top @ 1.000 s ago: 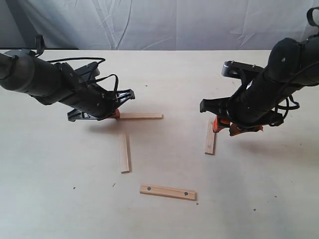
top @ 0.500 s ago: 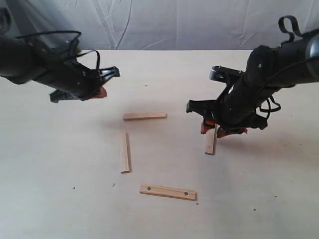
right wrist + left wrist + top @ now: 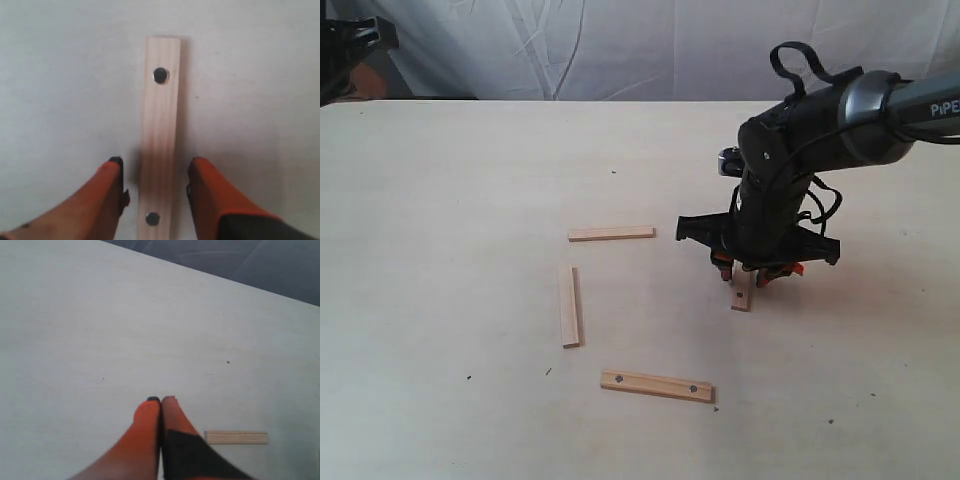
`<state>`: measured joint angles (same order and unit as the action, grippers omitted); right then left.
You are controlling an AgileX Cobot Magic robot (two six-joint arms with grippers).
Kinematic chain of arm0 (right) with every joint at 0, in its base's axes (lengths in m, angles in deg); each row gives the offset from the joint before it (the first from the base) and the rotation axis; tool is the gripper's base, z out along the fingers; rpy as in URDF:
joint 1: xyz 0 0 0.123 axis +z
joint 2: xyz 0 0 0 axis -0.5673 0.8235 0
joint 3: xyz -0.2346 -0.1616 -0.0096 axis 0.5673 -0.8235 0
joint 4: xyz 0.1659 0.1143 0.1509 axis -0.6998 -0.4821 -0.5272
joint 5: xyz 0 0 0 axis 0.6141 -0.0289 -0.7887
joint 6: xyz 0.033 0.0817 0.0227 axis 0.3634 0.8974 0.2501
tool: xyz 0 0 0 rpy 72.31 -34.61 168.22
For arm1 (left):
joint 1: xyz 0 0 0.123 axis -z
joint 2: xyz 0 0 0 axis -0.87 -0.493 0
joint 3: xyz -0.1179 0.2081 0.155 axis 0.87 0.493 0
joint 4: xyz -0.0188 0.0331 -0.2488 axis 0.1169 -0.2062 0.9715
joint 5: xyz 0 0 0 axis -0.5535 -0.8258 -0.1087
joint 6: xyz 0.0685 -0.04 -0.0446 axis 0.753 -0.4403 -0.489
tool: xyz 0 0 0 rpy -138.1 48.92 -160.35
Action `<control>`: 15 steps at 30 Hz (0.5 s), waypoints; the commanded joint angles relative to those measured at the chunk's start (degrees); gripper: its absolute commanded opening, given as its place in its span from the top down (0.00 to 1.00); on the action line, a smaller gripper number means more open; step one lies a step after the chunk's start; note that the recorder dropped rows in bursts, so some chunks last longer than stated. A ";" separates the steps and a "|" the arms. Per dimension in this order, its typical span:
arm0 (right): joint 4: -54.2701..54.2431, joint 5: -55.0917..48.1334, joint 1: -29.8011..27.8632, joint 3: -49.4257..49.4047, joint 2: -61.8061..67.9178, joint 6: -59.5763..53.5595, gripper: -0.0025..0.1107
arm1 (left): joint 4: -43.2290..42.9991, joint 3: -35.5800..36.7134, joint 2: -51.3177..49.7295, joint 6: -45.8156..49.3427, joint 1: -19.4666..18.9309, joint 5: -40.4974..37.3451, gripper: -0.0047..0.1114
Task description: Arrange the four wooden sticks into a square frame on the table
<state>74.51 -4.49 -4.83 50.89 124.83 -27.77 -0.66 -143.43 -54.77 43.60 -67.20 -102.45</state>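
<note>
Right gripper (image 3: 156,167) stood low over the table (image 3: 440,300), its orange fingers (image 3: 111,185) parted to either side of the right-hand holed stick (image 3: 161,135). A sliver of bare surface showed on each side, so it had hold of nothing. That stick lay flat, running away from me, its near end poking out from under the black arm. The other holed stick (image 3: 656,385) lay crosswise nearer the front. One plain stick (image 3: 569,306) lay lengthwise on the left and the second plain stick (image 3: 611,234) lay crosswise at the back. The four roughly marked the sides of a square, but no two touched. Far off at the back left corner, the left gripper (image 3: 161,401) was pinched closed, tip against tip, holding nothing. A creased white cloth (image 3: 620,50) hung behind.
</note>
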 commanded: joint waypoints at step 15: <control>-4.73 -0.62 4.22 10.05 -0.13 -8.06 0.98 | 2.00 4.76 3.09 0.12 -0.03 4.86 0.96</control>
<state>71.16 -4.41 -2.86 57.66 124.66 -33.17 1.23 -139.14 -52.02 43.60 -67.20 -98.92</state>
